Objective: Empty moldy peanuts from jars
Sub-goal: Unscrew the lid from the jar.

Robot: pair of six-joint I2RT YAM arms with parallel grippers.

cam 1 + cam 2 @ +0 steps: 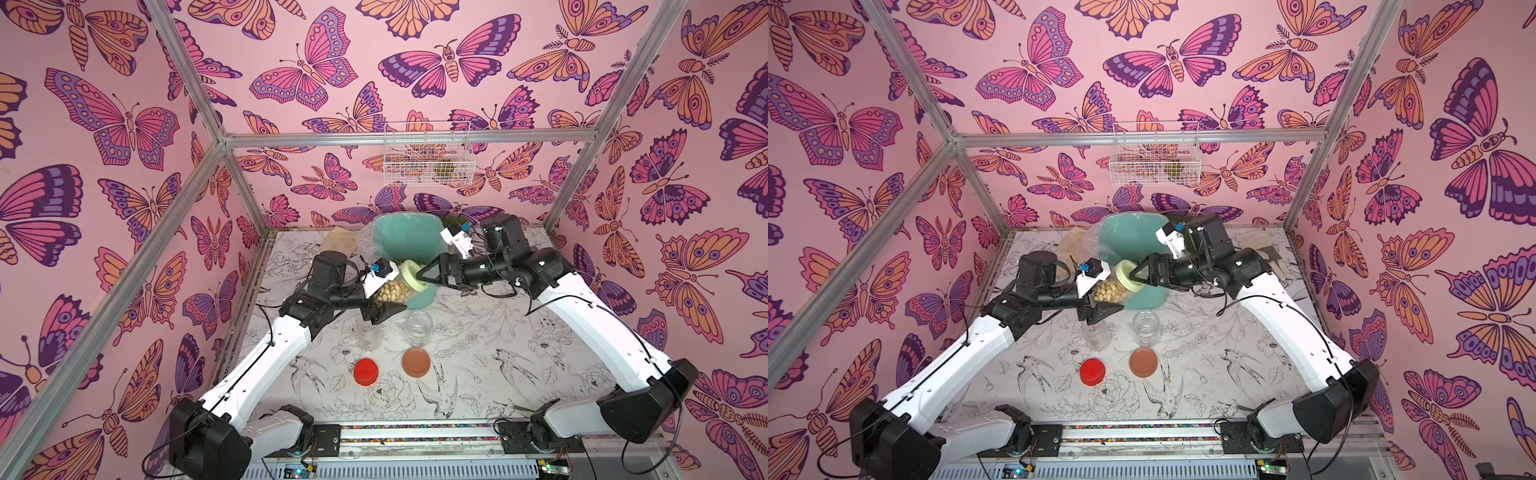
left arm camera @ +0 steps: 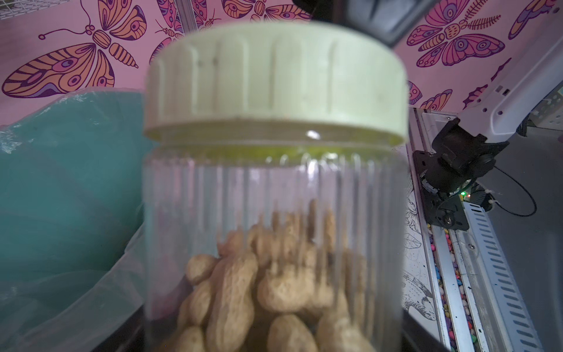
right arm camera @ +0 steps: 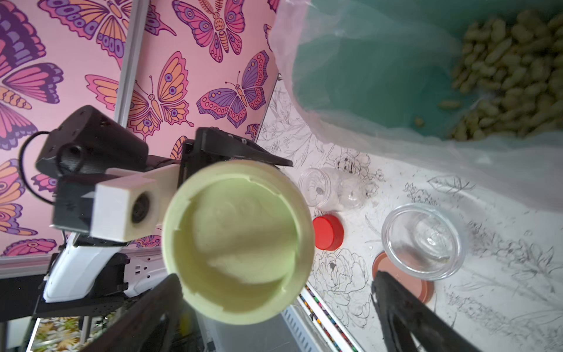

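Right up against the lens: the clear ribbed plastic jar (image 2: 274,189) with its pale green ridged screw lid (image 3: 237,240) on, tan moldy peanuts (image 2: 243,289) piled inside; left claw (image 1: 388,297) is clamped round the jar's body, arm reaching forward, wrist rolled so the jar tilts lid-first toward the right claw (image 3: 275,275); that one's jaws gape wide right at the lid, not pinching it, elbow folded inward; more peanuts sit in the plastic-lined teal bin (image 1: 399,241) just behind; on the table, one empty upright clear jar (image 1: 417,328), another standing upright (image 1: 368,336), a round red lid (image 1: 366,372), a round brown lid (image 1: 416,362).
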